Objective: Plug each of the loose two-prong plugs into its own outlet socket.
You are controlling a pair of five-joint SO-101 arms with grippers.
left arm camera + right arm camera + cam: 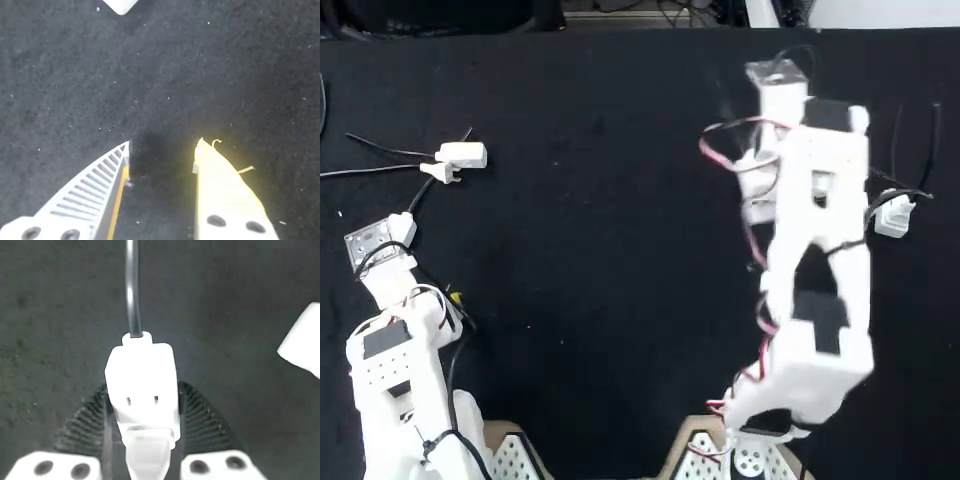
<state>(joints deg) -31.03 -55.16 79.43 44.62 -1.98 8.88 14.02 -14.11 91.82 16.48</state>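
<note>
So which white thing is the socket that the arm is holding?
On the black table, look at the right gripper. The white outlet socket sits between its jaws, with a dark cord running out of one end. Unlike the other white piece lying apart nearby, it shows two little slots.

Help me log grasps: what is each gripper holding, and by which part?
Right gripper: white outlet socket, fingers on its two sides. Left gripper: nothing.
</note>
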